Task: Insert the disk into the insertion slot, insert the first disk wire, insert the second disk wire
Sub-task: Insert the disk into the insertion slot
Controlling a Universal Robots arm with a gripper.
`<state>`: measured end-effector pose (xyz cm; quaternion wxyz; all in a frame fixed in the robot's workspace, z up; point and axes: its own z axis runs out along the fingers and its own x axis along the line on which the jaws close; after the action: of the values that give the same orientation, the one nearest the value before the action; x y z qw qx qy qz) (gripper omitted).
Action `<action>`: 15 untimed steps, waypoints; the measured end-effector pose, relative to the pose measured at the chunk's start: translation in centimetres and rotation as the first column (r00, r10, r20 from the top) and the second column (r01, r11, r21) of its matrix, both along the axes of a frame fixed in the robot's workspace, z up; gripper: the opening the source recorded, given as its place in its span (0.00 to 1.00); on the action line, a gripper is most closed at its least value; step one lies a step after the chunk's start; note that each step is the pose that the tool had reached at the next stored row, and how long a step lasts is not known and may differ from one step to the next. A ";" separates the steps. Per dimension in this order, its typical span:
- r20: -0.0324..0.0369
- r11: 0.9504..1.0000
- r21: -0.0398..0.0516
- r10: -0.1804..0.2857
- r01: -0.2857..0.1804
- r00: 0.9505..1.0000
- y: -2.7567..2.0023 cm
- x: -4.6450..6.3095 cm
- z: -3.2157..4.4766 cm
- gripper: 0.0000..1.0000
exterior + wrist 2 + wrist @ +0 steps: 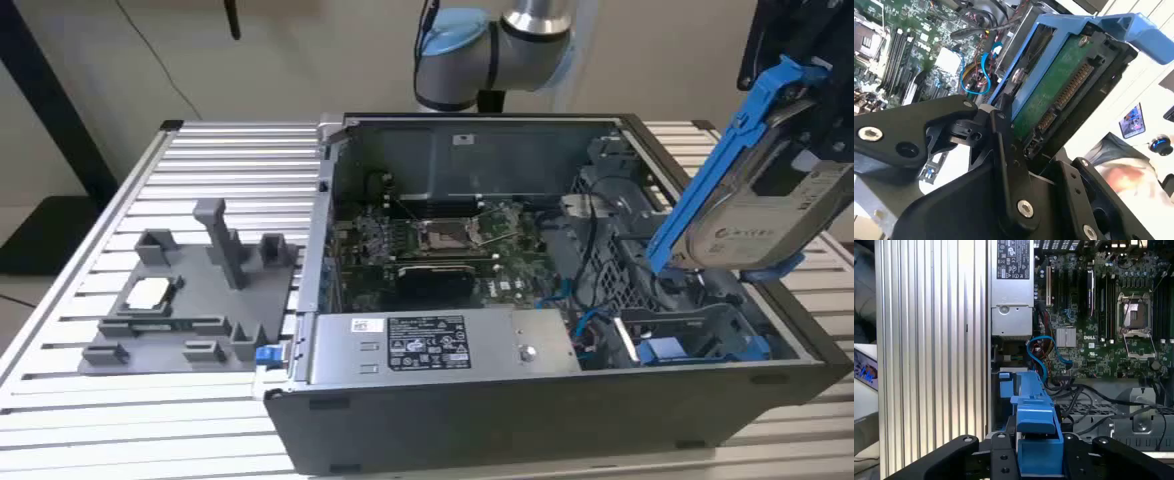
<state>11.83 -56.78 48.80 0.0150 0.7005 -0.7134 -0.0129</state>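
Note:
My gripper [790, 150] is shut on the disk [754, 225], a silver drive with a white label in a bright blue carrier. It hangs tilted above the open computer case's side at the exterior view's right. In the second wrist view the black fingers [1004, 145] clamp the disk [1054, 90] with its green board and connector showing. In the first wrist view the gripper [1036, 452] grips the disk's blue carrier [1034, 410] over the case. The insertion slot [681, 345], dark metal with blue rails, lies below the disk in the case's near corner. A blue disk wire [1041, 347] loops beside it.
The case sits on a slatted aluminium table [227, 160]. A grey labelled power supply [427, 345] and the motherboard [441, 240] are inside the case. A grey fixture tray [187, 290] stands at the exterior view's left. A person's hand [1124, 175] is beyond the gripper.

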 end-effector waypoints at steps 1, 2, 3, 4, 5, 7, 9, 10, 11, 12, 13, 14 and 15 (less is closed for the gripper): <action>0.000 1.000 0.000 0.000 0.000 1.000 0.00 0.0 0.00 0.33; 0.000 1.000 0.000 0.000 0.000 1.000 0.00 0.0 0.00 0.33; 0.000 1.000 0.000 0.000 0.000 1.000 0.00 0.0 0.00 0.33; 0.000 1.000 0.000 0.000 0.000 1.000 0.00 0.0 0.00 0.33; 0.000 1.000 0.000 0.000 0.000 1.000 0.00 0.0 -0.01 0.33; 0.000 1.000 0.000 0.000 0.000 1.000 0.00 0.0 -0.06 0.33; 0.000 1.000 0.000 0.000 0.000 1.000 0.01 0.0 -0.10 0.33; 0.000 1.000 0.000 0.000 0.000 1.000 0.01 0.0 -0.12 0.33; 0.000 1.000 0.000 0.000 0.000 1.000 0.02 0.0 -0.15 0.33; 0.000 1.000 0.000 0.000 0.000 1.000 0.04 0.0 -0.17 0.33; 0.000 1.000 0.000 0.000 0.000 1.000 0.07 0.0 -0.19 0.33; 0.000 1.000 0.000 0.000 0.000 1.000 0.11 0.0 -0.22 0.33; 0.000 1.000 0.000 0.000 0.000 1.000 0.19 0.0 -0.27 0.33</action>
<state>11.84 -56.59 48.53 0.0150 0.7005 -0.7134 -0.0128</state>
